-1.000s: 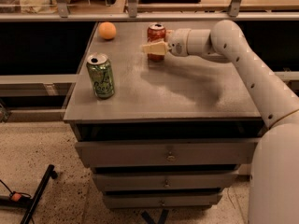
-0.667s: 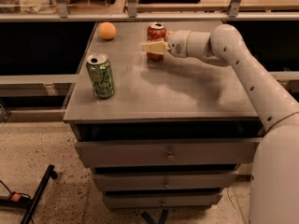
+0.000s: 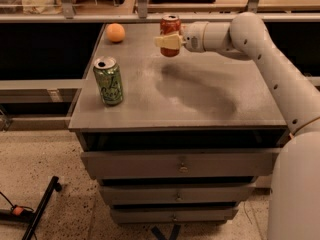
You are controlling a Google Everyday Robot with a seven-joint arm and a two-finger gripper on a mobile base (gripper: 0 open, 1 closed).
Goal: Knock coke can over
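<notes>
The red coke can (image 3: 170, 25) with a silver top is held upright just above the grey cabinet top (image 3: 200, 104), near its back edge. My gripper (image 3: 166, 41) reaches in from the right on the white arm (image 3: 260, 49). Its pale tip lies across the front of the can's middle, gripping the can. The lower part of the can shows below the gripper.
A green can (image 3: 108, 80) stands upright at the front left of the top. A small orange ball (image 3: 115, 32) lies at the back left corner. A shelf rail with metal posts (image 3: 141, 1) runs right behind the top. Drawers (image 3: 180, 164) are below.
My gripper has closed on the coke can and lifted it a little. The can is still upright, but now off the cabinet top. The green can and the ball have not moved.
</notes>
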